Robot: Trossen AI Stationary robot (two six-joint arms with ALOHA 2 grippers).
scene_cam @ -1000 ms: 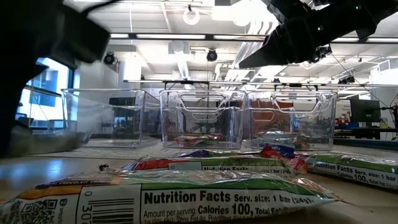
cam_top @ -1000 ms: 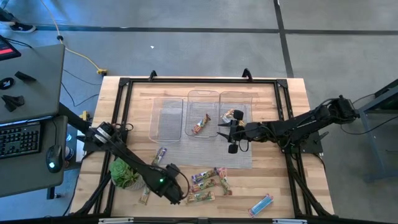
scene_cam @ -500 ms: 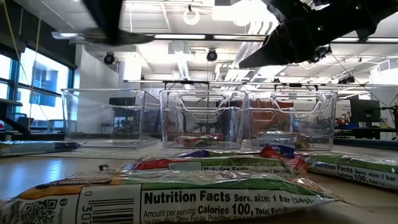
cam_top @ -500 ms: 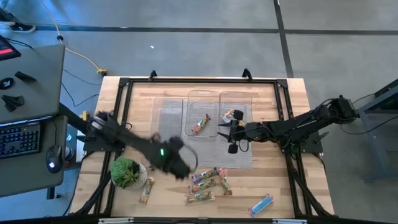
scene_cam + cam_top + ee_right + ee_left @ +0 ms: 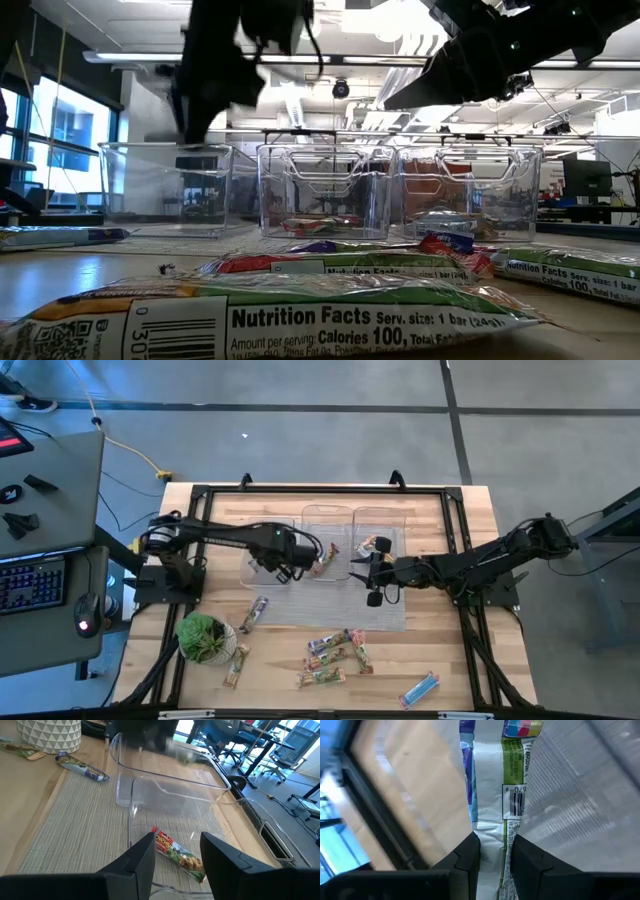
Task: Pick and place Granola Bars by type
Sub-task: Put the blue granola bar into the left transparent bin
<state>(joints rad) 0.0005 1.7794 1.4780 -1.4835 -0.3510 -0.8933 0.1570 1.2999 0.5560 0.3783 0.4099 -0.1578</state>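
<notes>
My left gripper (image 5: 284, 558) hangs over the left clear tray (image 5: 262, 538), shut on a granola bar (image 5: 513, 795) with a white, green and blue-purple wrapper. My right gripper (image 5: 372, 582) is open and holds nothing; it hovers by the near end of the middle tray (image 5: 326, 520) and right tray (image 5: 381, 522). A red-orange bar (image 5: 322, 561) lies in the middle tray and another bar (image 5: 375, 545) in the right one. Several bars (image 5: 332, 653) lie flat near the near edge. One bar (image 5: 257, 611) lies on the mat and a blue one (image 5: 420, 687) at the near right. My left gripper pinches the bar by one end of its wrapper (image 5: 492, 842) between the two fingers (image 5: 470, 857). The fingers point down from above, in line with the bar's length. The bar hangs below them, lifted clear, over the tray's ribbed floor.
A leafy plant in a patterned pot (image 5: 203, 638) stands at the near left, with a bar (image 5: 235, 665) beside it. A woven mat (image 5: 330, 605) lies under the trays. A black frame (image 5: 200, 510) runs round the table's edges. In the low view, bars (image 5: 300, 320) fill the foreground.
My left arm has swung from the near edge, beside the loose bars and the plant, across the mat toward the far edge. It now hangs over the left tray with the bar hanging below it. The right arm has kept still.
</notes>
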